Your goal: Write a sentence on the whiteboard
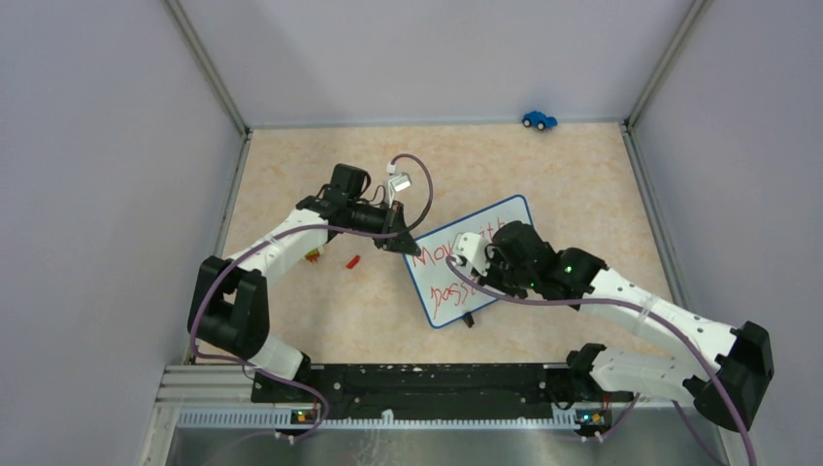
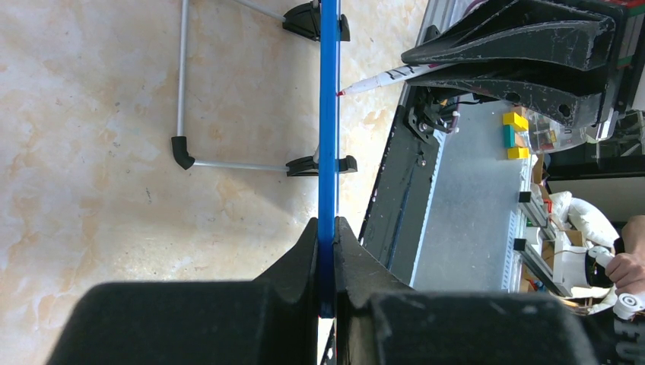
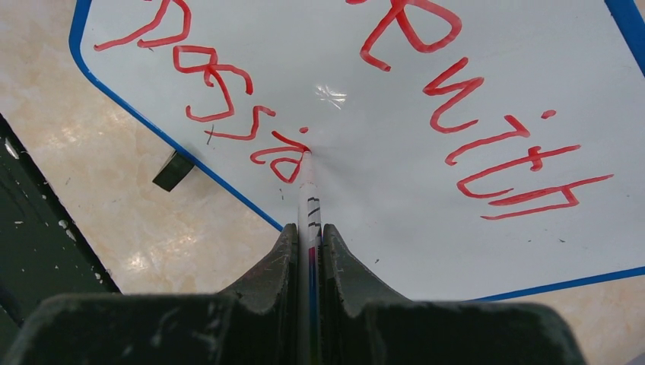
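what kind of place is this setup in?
Probably a lab test cell, not a home or factory floor. Plain grey partition walls box in a small marbled tabletop, and a slotted metal mounting rail runs along its near edge.

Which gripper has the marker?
The right gripper, shut on the marker with its tip on the whiteboard. The left gripper holds no marker; it pinches the whiteboard's blue rim.
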